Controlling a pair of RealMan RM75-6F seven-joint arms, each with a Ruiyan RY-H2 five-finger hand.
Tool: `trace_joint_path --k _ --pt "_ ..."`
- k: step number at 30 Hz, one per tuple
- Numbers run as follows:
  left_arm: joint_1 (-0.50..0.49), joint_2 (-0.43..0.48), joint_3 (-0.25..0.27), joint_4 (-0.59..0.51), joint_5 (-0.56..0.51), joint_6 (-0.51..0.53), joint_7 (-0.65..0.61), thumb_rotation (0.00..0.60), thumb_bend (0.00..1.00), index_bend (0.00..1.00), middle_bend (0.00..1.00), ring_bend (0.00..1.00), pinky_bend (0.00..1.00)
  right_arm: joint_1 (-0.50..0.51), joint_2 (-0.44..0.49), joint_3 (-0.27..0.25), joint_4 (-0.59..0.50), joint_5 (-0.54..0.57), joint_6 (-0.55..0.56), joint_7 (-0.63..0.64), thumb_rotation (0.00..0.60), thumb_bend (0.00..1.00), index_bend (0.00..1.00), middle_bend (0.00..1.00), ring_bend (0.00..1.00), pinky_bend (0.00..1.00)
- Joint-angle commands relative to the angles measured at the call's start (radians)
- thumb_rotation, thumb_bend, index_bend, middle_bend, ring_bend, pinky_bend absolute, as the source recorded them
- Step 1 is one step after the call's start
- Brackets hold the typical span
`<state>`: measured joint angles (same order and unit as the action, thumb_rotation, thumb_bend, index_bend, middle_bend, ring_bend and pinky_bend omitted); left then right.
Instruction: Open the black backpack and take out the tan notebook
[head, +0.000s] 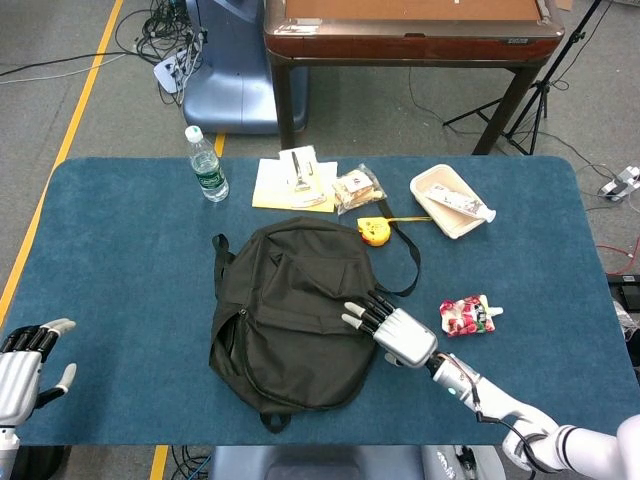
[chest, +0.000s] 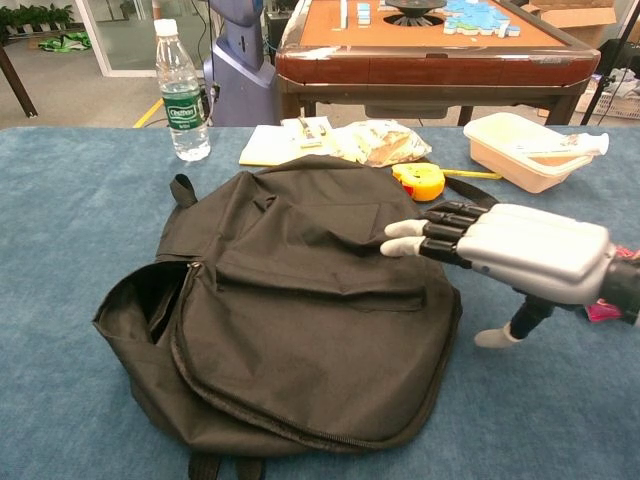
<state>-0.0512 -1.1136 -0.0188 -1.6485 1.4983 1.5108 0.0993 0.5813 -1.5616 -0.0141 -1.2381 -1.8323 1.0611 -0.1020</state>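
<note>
The black backpack (head: 295, 310) (chest: 290, 300) lies flat in the middle of the blue table, its main zipper partly undone at the left side (chest: 160, 300). No tan notebook shows; the inside of the bag is dark. My right hand (head: 392, 332) (chest: 520, 248) hovers over the backpack's right edge, fingers stretched out toward the bag and apart, holding nothing. My left hand (head: 25, 360) hovers open at the table's near left corner, far from the bag, seen only in the head view.
Behind the bag stand a water bottle (head: 207, 165), papers (head: 295, 180), a snack bag (head: 358, 187), a yellow tape measure (head: 374, 230) and a white tray (head: 450, 202). A red-pink pouch (head: 466, 315) lies right of my right hand. A wooden table stands beyond.
</note>
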Motion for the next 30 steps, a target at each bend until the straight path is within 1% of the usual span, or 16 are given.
trace_joint_path --k 1,12,16,22,30 --pt "0.001 -0.001 0.001 0.003 -0.001 -0.002 -0.005 0.6 0.32 0.25 0.24 0.21 0.15 0.021 -0.039 -0.011 0.044 -0.013 0.011 0.015 0.6 0.0 0.0 0.0 0.0 0.0" --pt "0.005 0.004 0.007 0.012 0.004 -0.004 -0.038 0.6 0.32 0.25 0.24 0.21 0.15 0.059 -0.151 -0.045 0.161 -0.052 0.072 0.065 0.6 0.0 0.0 0.0 0.0 0.0" --pt "0.007 0.005 0.009 0.013 0.005 -0.006 -0.042 0.6 0.32 0.25 0.24 0.21 0.15 0.07 -0.177 -0.06 0.188 -0.06 0.083 0.081 0.6 0.0 0.0 0.0 0.0 0.0" --pt "0.011 0.005 0.01 0.015 0.012 0.002 -0.047 0.6 0.32 0.25 0.24 0.21 0.15 0.079 -0.198 -0.078 0.194 -0.082 0.133 0.11 0.6 0.0 0.0 0.0 0.0 0.0" --pt "0.013 0.007 0.011 0.018 0.014 0.003 -0.052 0.6 0.32 0.25 0.24 0.21 0.15 0.087 -0.184 -0.071 0.165 -0.07 0.168 0.115 0.6 0.0 0.0 0.0 0.0 0.0"
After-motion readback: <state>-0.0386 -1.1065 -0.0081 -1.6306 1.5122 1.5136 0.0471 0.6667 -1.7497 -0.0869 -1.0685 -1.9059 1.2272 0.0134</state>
